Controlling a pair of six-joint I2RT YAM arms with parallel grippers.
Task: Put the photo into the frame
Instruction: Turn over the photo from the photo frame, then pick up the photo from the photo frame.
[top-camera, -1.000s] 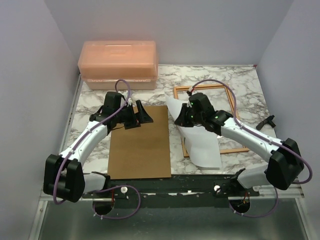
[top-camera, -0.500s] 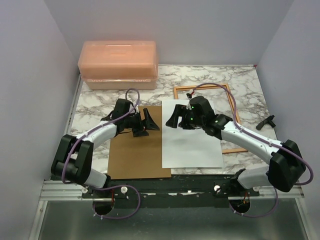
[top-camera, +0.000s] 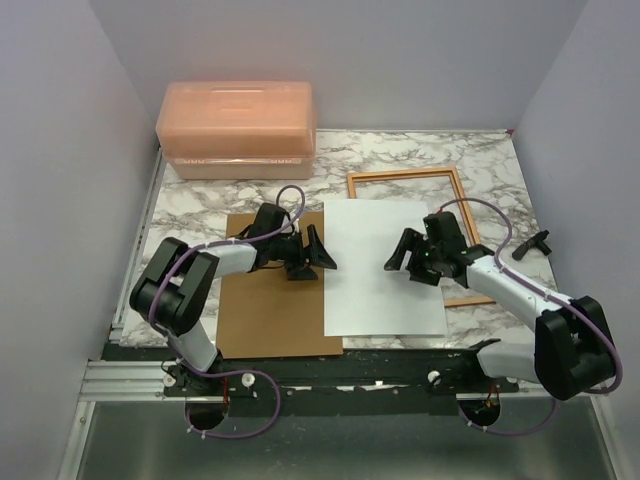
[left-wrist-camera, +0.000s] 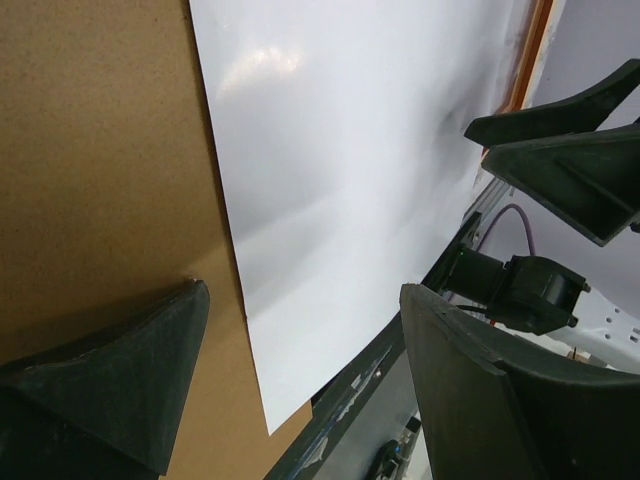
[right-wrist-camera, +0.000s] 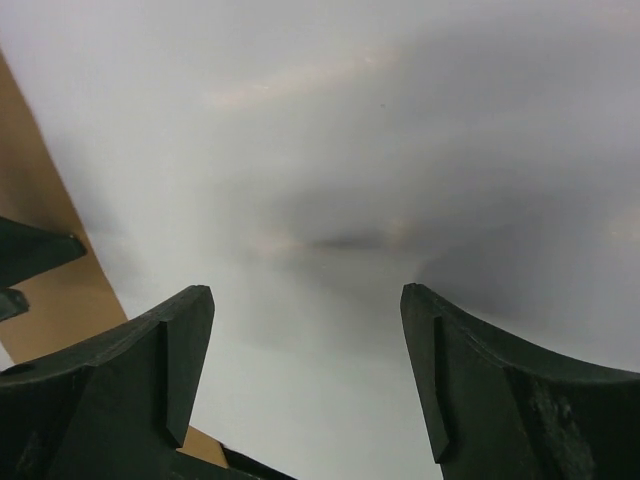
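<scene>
The photo (top-camera: 380, 275) lies flat with its plain white back up, covering the left part of the red-orange frame (top-camera: 405, 176). Its left edge overlaps the brown backing board (top-camera: 270, 310). My left gripper (top-camera: 312, 262) hangs open over the board's right edge, at the photo's left edge, holding nothing. In the left wrist view the photo (left-wrist-camera: 350, 180) and board (left-wrist-camera: 100, 170) show between the fingers (left-wrist-camera: 120, 370). My right gripper (top-camera: 410, 262) is open just above the photo's right half. The right wrist view is filled with the photo (right-wrist-camera: 350, 150).
A translucent orange lidded box (top-camera: 237, 128) stands at the back left. A small black part (top-camera: 533, 245) lies on the marble table (top-camera: 200, 205) right of the frame. Walls close in on both sides, and a metal rail (top-camera: 350, 375) runs along the near edge.
The right gripper opened and let go of the photo, which dropped flat, white side up, and that arm drew back to the right. The left gripper moved right, up to the photo's edge.
</scene>
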